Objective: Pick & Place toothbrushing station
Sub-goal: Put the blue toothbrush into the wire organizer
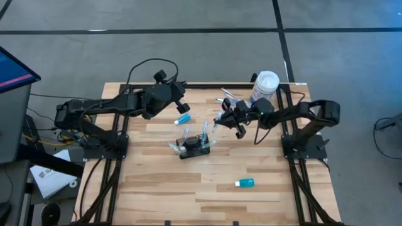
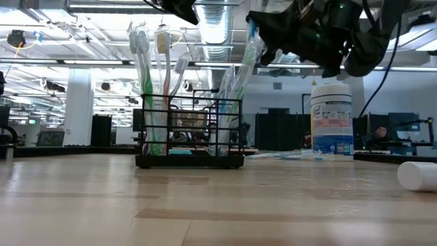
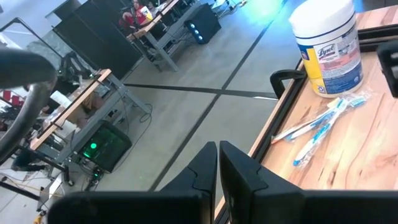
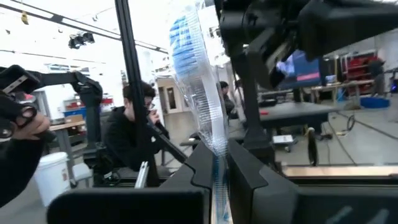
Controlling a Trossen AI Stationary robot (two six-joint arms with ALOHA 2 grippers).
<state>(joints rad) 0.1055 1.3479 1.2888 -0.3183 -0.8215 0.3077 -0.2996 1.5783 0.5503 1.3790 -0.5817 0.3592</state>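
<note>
Black wire mesh makes up the toothbrush holder (image 1: 194,147), which stands upright mid-table (image 1: 157,188) with several brushes already poking out of it, so it appears to be getting loaded. The right hand (image 1: 218,119) hovers just beyond the holder, clamped on a wrapped toothbrush (image 4: 198,93) held upright, likely to drop it handle-first into a compartment. The left hand (image 1: 183,107) waits nearby with fingers together, holding nothing. More wrapped brushes (image 3: 323,124) lie beside the white wipes canister (image 1: 265,85).

Black wire-mesh holder (image 1: 193,148), white canister (image 1: 264,85)
</note>
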